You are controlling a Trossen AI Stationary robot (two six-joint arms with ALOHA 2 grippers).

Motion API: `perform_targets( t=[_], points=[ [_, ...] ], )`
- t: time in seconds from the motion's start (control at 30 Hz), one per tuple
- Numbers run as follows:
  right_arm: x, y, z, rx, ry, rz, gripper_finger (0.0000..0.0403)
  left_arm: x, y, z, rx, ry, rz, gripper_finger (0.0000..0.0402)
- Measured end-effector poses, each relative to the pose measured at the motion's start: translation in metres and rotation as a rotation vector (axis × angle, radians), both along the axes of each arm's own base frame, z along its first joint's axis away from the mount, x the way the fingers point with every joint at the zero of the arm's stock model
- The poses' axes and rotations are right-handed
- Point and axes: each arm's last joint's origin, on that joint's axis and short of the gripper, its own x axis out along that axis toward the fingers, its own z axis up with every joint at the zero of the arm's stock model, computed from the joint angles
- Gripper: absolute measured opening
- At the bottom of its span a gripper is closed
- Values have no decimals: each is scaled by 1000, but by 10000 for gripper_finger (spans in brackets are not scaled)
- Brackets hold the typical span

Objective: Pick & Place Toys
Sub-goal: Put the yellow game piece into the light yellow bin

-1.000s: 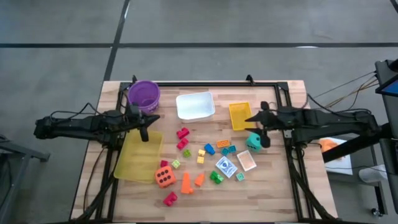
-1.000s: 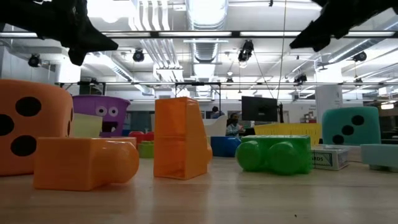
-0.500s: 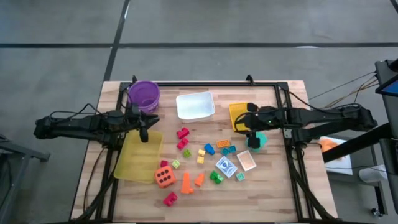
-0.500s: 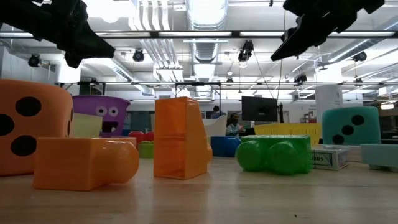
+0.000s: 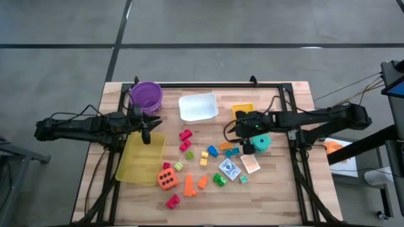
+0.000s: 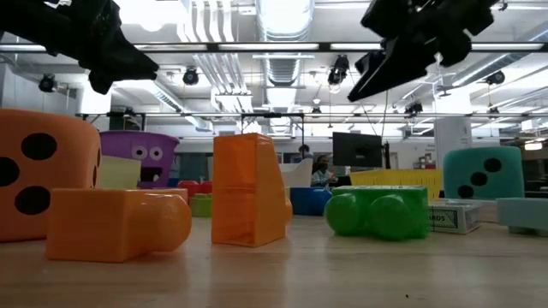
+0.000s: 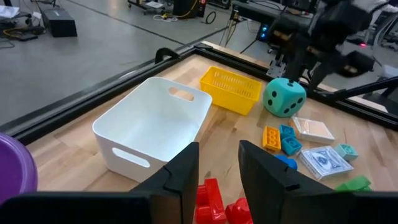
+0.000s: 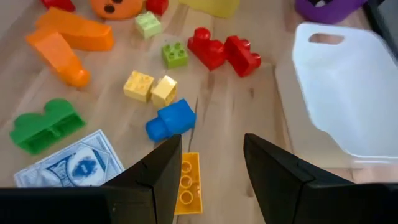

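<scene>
Hovering — right gripper (image 5: 232, 131) over blocks (image 5: 222, 149)

Setting: robotics lab or industrial test hall. Evidence: wooden table (image 5: 271, 195) with a black metal frame, standing on a grey concrete floor (image 5: 252, 25) marked with dark lines; two dark robot arms mounted at the table's sides, trailing cables. Beyond the table: open ceiling with white ducts (image 6: 214, 34), pipes and strip lights (image 6: 282, 17); a dark monitor (image 6: 357, 149); a person seated in the background (image 6: 323, 171); equipment and loose cables (image 7: 37, 18) on the floor.
</scene>
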Motion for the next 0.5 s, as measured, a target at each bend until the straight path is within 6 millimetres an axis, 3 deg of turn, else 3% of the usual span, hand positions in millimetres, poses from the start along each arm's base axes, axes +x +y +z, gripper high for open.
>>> perform_targets(
  t=[0.17,0.5],
  points=[
    [17,0,-16,16,23,27,183,0,0,0,-1,0,0,117],
    [50,-1,-27,-26,130,42,282,0,0,-1,0,9,-1,117]
  ],
)
